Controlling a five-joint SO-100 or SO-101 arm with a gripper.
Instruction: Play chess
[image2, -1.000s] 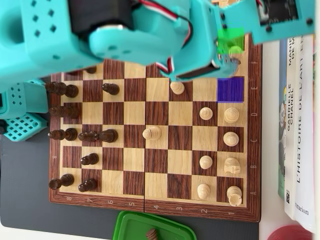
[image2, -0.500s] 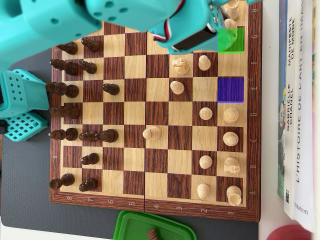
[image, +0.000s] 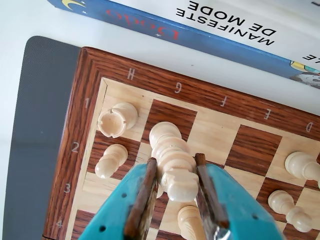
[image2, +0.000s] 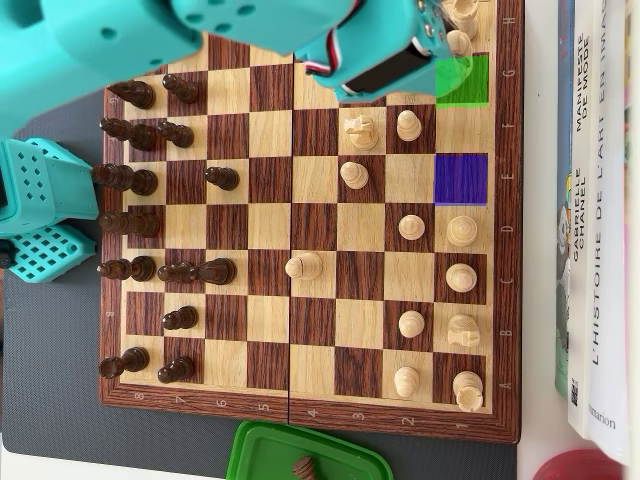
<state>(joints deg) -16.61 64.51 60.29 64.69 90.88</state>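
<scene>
In the wrist view my gripper (image: 175, 159) is shut on a tall, ridged white chess piece (image: 172, 155), one brown pad on each side of its upper part. The piece stands over the G file, near rows 1 and 2 of the wooden chessboard (image: 75, 150). A white rook (image: 117, 119) and a white pawn (image: 111, 161) stand just left of it. In the overhead view the teal arm (image2: 250, 25) covers the board's top edge. A green-tinted square (image2: 465, 85) lies under the gripper end and a blue-tinted square (image2: 460, 178) two squares below.
Dark pieces (image2: 130, 180) line the board's left side and white pieces (image2: 461, 277) the right. Books (image2: 600, 200) lie along the right edge. A green lid (image2: 270, 455) holding one dark piece sits below the board, with a red object (image2: 580, 465) at the bottom right.
The arm has moved toward the top of the overhead view, uncovering the white knight and pawn. Over the last half second it barely shifted.
</scene>
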